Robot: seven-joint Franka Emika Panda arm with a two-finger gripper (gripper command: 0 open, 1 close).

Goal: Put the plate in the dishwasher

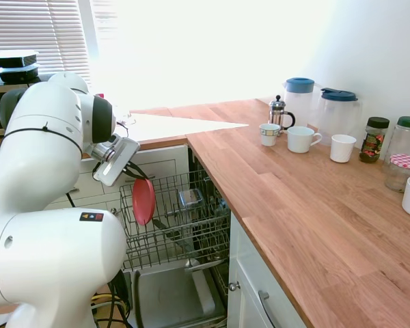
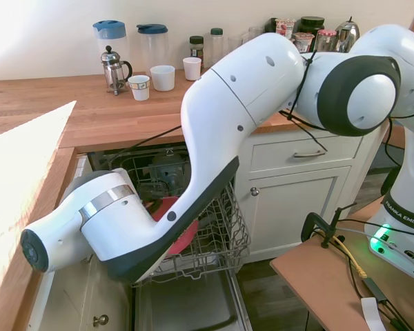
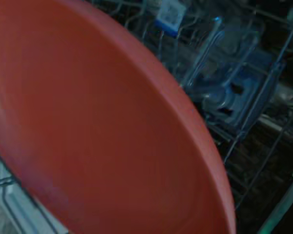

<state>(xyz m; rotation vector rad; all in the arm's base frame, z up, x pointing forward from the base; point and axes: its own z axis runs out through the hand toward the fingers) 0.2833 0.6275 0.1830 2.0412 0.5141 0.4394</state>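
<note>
The coral-red plate (image 1: pixel 143 201) stands on edge, upright, over the left part of the dishwasher's pulled-out wire rack (image 1: pixel 191 236). My gripper (image 1: pixel 138 178) reaches down from the left and is shut on the plate's top rim. In the second exterior view my arm hides the gripper, and only red slivers of the plate (image 2: pixel 185 238) show inside the rack (image 2: pixel 229 227). The plate (image 3: pixel 97 136) fills most of the wrist view, with grey rack wires (image 3: pixel 244 107) behind it. The dishwasher door (image 1: pixel 167 301) lies open below the rack.
A metal item (image 1: pixel 190 198) sits in the rack behind the plate. On the wooden counter (image 1: pixel 294 205) stand a French press (image 1: pixel 279 113), white mugs (image 1: pixel 302 139), two blue-lidded jugs (image 1: pixel 338 113) and jars (image 1: pixel 376 139). White cabinets (image 2: pixel 297 200) flank the dishwasher.
</note>
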